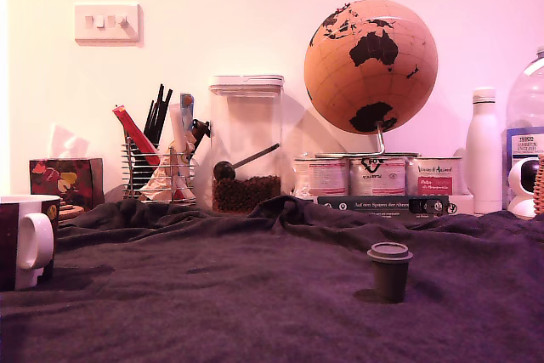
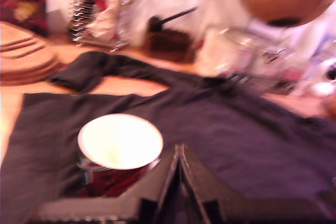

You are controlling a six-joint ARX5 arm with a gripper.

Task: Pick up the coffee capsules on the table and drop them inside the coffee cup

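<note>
A small dark olive-grey coffee capsule (image 1: 389,271) stands upright, rim up, on the wrinkled dark cloth of the table (image 1: 255,303), toward the exterior view's right. The coffee cup (image 1: 25,244), white-handled with a dark maroon body, sits at the exterior view's far left edge. The arm does not show in the exterior view. In the blurred wrist view my gripper (image 2: 180,149) is shut, its two dark fingers meeting in a point with nothing seen between them, just beside the cup (image 2: 110,179), whose white inside looks bare. The capsule is out of the wrist view.
Along the back wall stand a tissue box (image 1: 65,180), a wire holder with pens (image 1: 157,163), a clear canister of coffee beans (image 1: 246,146), round tins (image 1: 376,176) under a globe (image 1: 371,65), and a white bottle (image 1: 484,150). Wooden discs (image 2: 23,53) lie beyond the cloth.
</note>
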